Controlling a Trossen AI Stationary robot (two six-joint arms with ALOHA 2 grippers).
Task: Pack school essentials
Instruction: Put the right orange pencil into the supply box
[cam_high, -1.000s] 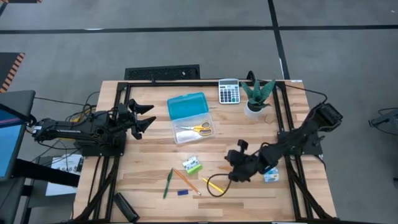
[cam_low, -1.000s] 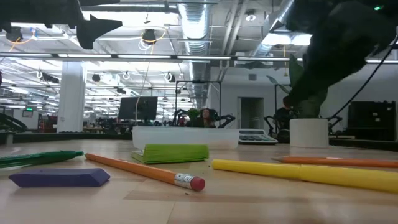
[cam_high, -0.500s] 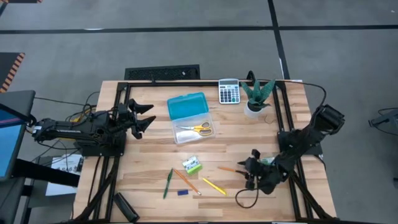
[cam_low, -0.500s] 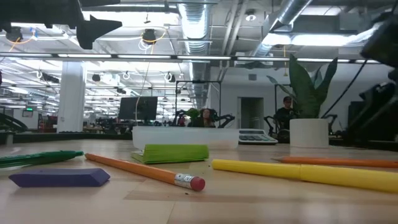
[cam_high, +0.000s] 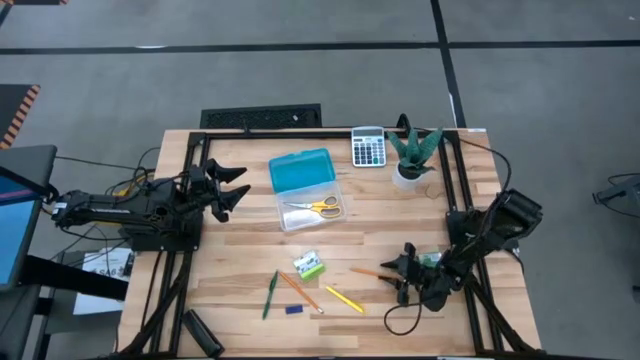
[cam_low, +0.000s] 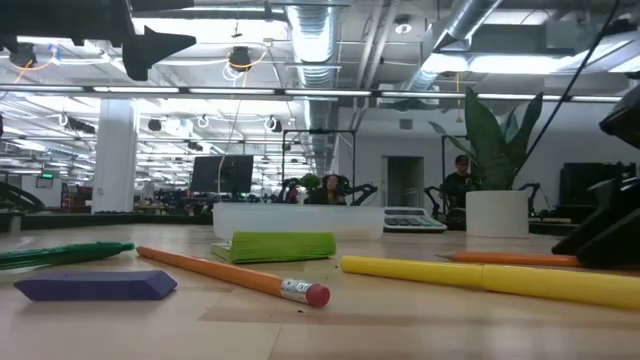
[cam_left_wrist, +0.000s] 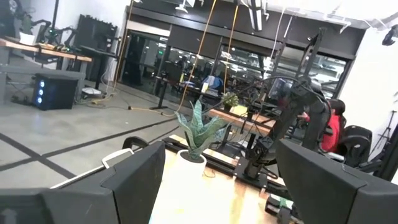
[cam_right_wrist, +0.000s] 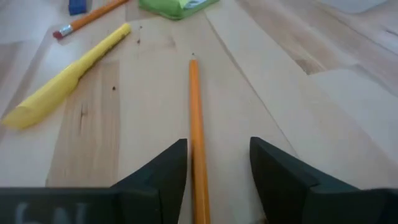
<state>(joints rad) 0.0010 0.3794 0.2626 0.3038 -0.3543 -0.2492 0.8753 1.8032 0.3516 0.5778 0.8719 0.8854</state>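
With the right gripper (cam_right_wrist: 214, 165) sitting low on the pale wooden surface (cam_high: 240, 270), its dark fingers (cam_right_wrist: 163, 171) are spread apart and straddle the near end of a slim orange pencil (cam_right_wrist: 197, 134), not clamped on it yet. So I'd call this the pick step for that pencil. Next move is probably just to squeeze on it, lift, and carry it over to the box; it's thin and lies flat, so the fingers need to sit right at the wood or it'll skate out.

Just past that pencil lie a yellow pen-like stick (cam_right_wrist: 65, 78), another orange pencil with a pink eraser (cam_right_wrist: 87, 17), a small flat blue piece (cam_right_wrist: 77, 5) and a green-and-white little block (cam_right_wrist: 177, 6). A green pen (cam_high: 270, 293) lies a bit further along the front, and a green-blue packet (cam_high: 432, 260) peeks out right by the right arm.

Further back, the clear plastic box with the open turquoise lid (cam_high: 311, 216) already holds the yellow-handled scissors (cam_high: 316, 206).

Pose-wise, the right arm reaches down and forward, wrist nearly level with the wood. The left gripper (cam_high: 232, 187) hangs up off the left edge, fingers parted, holding nothing, pointing at the box.
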